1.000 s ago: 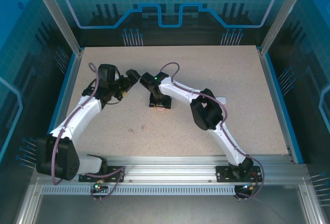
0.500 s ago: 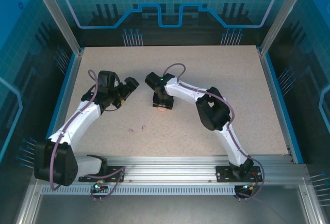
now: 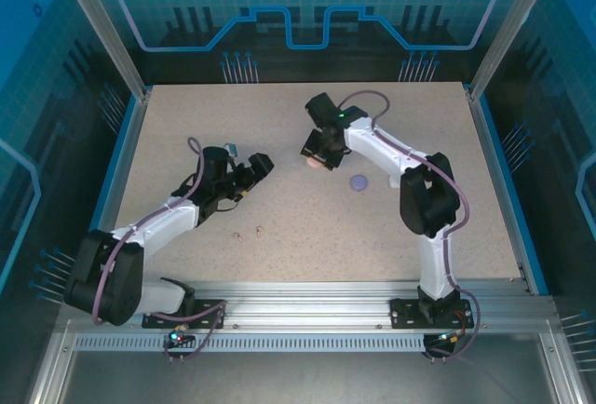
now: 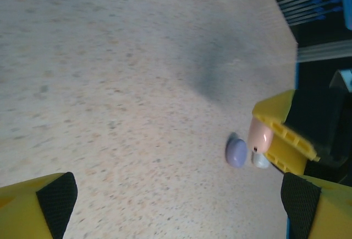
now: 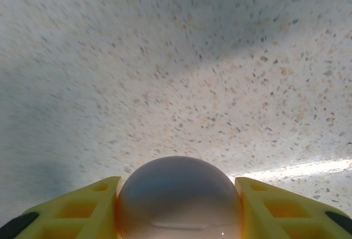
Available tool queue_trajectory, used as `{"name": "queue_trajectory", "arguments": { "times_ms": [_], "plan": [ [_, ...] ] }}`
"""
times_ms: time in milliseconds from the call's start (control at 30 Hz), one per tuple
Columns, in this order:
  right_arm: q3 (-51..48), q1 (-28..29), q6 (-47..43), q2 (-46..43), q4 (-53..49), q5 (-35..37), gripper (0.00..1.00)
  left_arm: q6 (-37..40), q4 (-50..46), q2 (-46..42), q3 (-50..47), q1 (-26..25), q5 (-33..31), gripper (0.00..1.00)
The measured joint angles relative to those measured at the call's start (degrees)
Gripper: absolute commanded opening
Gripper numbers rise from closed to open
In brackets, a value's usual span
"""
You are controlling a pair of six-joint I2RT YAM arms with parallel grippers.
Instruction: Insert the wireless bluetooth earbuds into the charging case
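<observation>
Your right gripper (image 5: 176, 183) is closed around a rounded pink case (image 5: 179, 208); a purple case (image 3: 358, 181) lies on the desk (image 3: 407, 238) near it. Your left gripper (image 4: 176, 211) gapes wide, empty.

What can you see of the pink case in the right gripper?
The pink case is a small, smooth, rounded shell, pale pink and glossy like plastic. It is clamped between the yellow jaws of the right gripper, one jaw pressing each side, and its dome bulges out between them towards the speckled table. It does not touch the table.
</observation>
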Motion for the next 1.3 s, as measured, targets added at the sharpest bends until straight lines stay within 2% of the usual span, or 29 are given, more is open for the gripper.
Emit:
{"name": "queue_trajectory", "arguments": {
  "times_ms": [200,467,833,1300],
  "plan": [
    [0.0,-2.2,5.9,-1.4,3.4,-3.8,0.47,-1.1,14.7,5.1,-1.8,-4.0,0.8,0.93],
    [0.0,-1.8,12.8,-1.6,5.9,-7.2,0.47,-1.5,25.7,11.8,0.2,-6.8,0.8,0.67],
    [-0.7,0.6,15.6,-4.0,6.6,-7.5,0.47,-2.8,32.0,17.3,3.1,-7.6,1.3,0.53],
    [-1.9,1.2,16.4,-4.8,7.8,-7.3,0.47,-3.0,34.7,20.0,6.0,-8.0,1.8,0.39]
  ]
}}
